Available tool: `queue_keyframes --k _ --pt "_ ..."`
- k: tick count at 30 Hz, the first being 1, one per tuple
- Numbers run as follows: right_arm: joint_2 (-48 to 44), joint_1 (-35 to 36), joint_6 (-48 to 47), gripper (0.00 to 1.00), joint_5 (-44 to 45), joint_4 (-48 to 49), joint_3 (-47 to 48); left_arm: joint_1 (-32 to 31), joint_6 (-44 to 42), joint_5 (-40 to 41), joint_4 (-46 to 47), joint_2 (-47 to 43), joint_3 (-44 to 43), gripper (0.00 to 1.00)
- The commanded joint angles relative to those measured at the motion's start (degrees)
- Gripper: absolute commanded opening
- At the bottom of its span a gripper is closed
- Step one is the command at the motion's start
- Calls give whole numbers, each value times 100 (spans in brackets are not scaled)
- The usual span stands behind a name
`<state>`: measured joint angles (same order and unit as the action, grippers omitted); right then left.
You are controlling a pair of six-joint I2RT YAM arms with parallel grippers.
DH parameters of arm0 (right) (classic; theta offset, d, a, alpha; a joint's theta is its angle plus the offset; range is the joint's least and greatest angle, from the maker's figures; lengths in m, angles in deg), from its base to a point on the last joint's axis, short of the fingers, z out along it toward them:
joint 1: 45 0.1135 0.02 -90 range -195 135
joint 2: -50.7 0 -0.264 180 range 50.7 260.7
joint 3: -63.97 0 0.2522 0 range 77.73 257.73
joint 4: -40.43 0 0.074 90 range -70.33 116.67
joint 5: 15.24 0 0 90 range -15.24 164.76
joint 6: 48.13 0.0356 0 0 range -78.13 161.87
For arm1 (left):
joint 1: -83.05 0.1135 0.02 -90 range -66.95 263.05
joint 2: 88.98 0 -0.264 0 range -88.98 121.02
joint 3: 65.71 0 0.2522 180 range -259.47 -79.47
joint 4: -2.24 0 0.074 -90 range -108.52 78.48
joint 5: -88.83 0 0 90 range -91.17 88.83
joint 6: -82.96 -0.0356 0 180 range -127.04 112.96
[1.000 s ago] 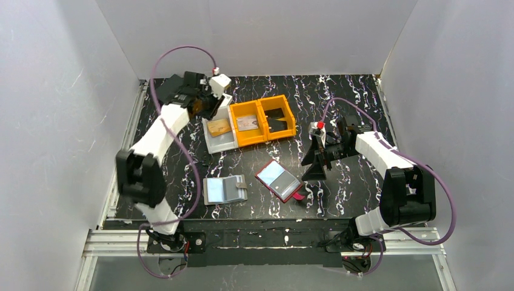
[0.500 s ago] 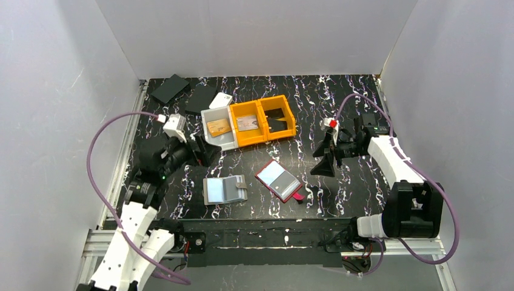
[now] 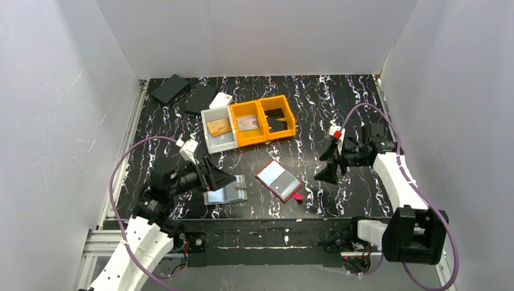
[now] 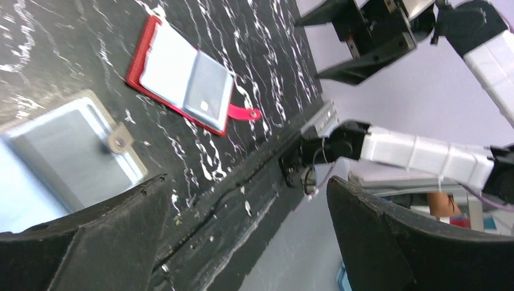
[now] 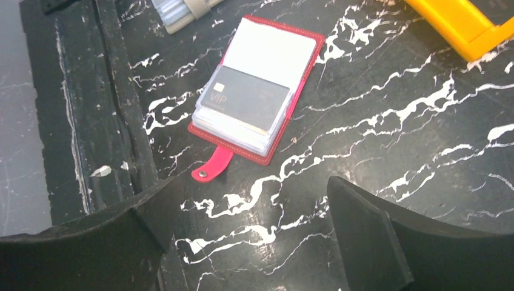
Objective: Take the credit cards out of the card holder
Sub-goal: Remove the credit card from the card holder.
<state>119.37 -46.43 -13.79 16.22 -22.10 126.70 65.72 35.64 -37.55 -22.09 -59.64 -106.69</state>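
Jaws gape empty on left gripper [image 3: 224, 179] and right gripper [image 3: 322, 165], card holder [image 3: 278, 180] between them

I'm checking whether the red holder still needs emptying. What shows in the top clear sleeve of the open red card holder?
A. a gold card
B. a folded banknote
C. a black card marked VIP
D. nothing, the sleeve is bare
C: in the right wrist view, the red card holder lies open on the table with a black card printed "VIP" in its top sleeve.
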Motion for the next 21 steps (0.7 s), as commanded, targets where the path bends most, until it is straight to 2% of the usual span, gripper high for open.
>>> queue_keyframes --k 1,6,11,15,21 --pt "-518 -21 513 98 228 891 -462 -888 106 503 -26 -59 59 98" --pt "-559 -205 633 98 224 1037 -598 -2456 -234 2002 -146 672 -220 98" --pt "-423 -365 632 98 315 940 -537 -3645 -826 3397 -345 2209 -972 98" --pt "-417 -501 626 98 300 864 -503 -4101 -1371 4190 -644 3389 -1730 98" --pt "-434 -571 601 98 320 854 -503 -4348 -1935 4282 -657 4735 -2613 98"
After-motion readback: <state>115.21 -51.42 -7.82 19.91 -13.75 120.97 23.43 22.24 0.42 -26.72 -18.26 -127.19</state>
